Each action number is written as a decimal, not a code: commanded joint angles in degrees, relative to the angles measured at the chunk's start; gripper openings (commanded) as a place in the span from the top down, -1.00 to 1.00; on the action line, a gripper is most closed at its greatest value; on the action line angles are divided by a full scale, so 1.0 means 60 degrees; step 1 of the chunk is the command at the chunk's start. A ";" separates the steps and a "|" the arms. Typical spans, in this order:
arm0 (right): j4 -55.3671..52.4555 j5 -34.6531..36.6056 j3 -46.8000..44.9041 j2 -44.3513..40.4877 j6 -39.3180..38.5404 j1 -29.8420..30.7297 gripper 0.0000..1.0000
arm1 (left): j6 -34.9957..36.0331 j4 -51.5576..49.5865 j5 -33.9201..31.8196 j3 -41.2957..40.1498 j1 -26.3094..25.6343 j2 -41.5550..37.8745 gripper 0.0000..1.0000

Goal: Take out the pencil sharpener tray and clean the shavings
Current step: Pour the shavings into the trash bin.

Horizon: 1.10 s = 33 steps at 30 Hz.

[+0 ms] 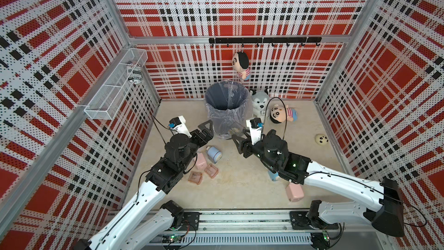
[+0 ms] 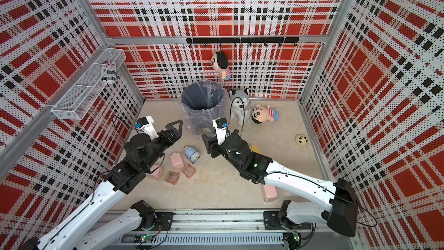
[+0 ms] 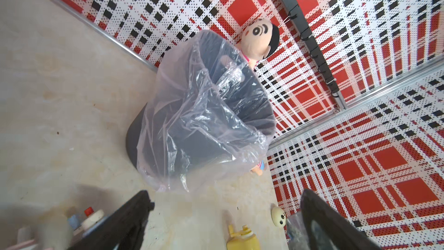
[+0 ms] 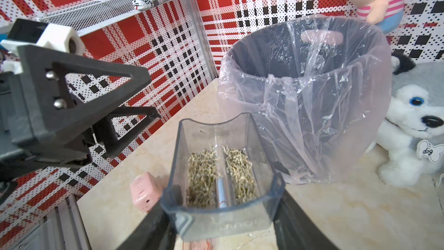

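Right pincer [image 4: 224, 227] grips shavings-filled tray [image 4: 222, 174] beside lined bin [image 4: 312, 92].

Beige tabletop [image 1: 240, 188]: lined bin [image 1: 223, 119], husky plush [image 1: 259, 103], doll [image 1: 282, 114], ball [image 1: 322, 139], blue sharpener [image 1: 213, 154], pink sharpeners [image 1: 295, 193], pink trays [image 1: 211, 170].

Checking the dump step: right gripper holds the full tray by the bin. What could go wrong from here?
1. The tray of shavings is beside the bin, below its rim; tipping now likely spills outside.
2. Loose liner drapes outside; the tray could snag it rising.
3. Open left gripper hovers close; collision possible.
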 commanded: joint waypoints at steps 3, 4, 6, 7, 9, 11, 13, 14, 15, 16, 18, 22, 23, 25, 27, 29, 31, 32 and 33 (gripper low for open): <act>-0.1371 -0.0371 0.1552 0.0988 0.0779 -0.0437 0.21 | 0.0640 0.1768 0.1908 -0.0691 0.1115 -0.0031 -0.96; -0.1480 -0.0482 0.1802 0.1149 0.0893 -0.0529 0.21 | 0.0628 0.1891 0.2073 -0.0704 0.1291 0.0017 -0.97; -0.1631 -0.0821 0.2345 0.1509 0.1165 -0.0762 0.20 | 0.0514 0.2030 0.2547 -0.0597 0.1703 0.0251 -0.97; -0.1679 -0.0832 0.2562 0.1662 0.1302 -0.0849 0.19 | 0.0448 0.2087 0.2746 -0.0536 0.1836 0.0371 -0.96; -0.1880 -0.1185 0.3119 0.2019 0.1821 -0.1057 0.18 | 0.0301 0.2177 0.2979 -0.0457 0.1975 0.0564 -0.97; -0.2069 -0.1488 0.3709 0.2439 0.2451 -0.1311 0.17 | 0.0115 0.2270 0.2913 -0.0533 0.1965 0.0628 -0.96; -0.2159 -0.1758 0.4236 0.2776 0.2999 -0.1519 0.17 | -0.0149 0.2403 0.2871 -0.0716 0.1979 0.0562 -0.97; -0.2204 -0.1901 0.4470 0.2951 0.3322 -0.1599 0.16 | -0.0246 0.2503 0.2854 -0.0846 0.1965 0.0484 -0.96; -0.2232 -0.2036 0.4700 0.3101 0.3565 -0.1648 0.15 | -0.0320 0.2570 0.2827 -0.0950 0.1967 0.0404 -0.97; -0.2291 -0.2179 0.4976 0.3276 0.3878 -0.1727 0.14 | -0.0394 0.2625 0.2771 -0.1054 0.1969 0.0292 -0.97; -0.2376 -0.2474 0.5484 0.3604 0.4439 -0.1858 0.14 | -0.0429 0.2707 0.2735 -0.1194 0.1965 0.0128 -0.97; -0.2867 -0.2782 0.6770 0.4271 0.5530 -0.1985 0.14 | -0.0234 0.2508 0.2684 -0.1225 0.1965 -0.0043 -0.96; -0.2981 -0.2846 0.7096 0.4448 0.5830 -0.2012 0.12 | -0.0177 0.2476 0.2659 -0.1254 0.1965 -0.0072 -0.97; -0.3087 -0.3087 0.7569 0.4748 0.6416 -0.2102 0.12 | -0.0100 0.2474 0.2672 -0.1300 0.1965 -0.0082 -0.96; -0.3276 -0.3221 0.8000 0.5040 0.7020 -0.2216 0.12 | -0.0077 0.2432 0.2769 -0.1266 0.1963 -0.0031 -0.97; -0.3565 -0.3257 0.8402 0.5335 0.7804 -0.2342 0.12 | -0.0119 0.2401 0.2861 -0.1244 0.1965 -0.0037 -0.96; -0.3778 -0.3287 0.8643 0.5550 0.8573 -0.2480 0.06 | -0.0208 0.2415 0.2876 -0.1216 0.1936 -0.0174 -0.96; -0.3913 -0.3247 0.8740 0.5635 0.9034 -0.2539 0.06 | -0.0224 0.2401 0.2772 -0.1201 0.1896 -0.0288 -0.96; -0.3928 -0.3235 0.8800 0.5699 0.9345 -0.2568 0.09 | -0.0238 0.2354 0.2659 -0.1178 0.1878 -0.0396 -0.97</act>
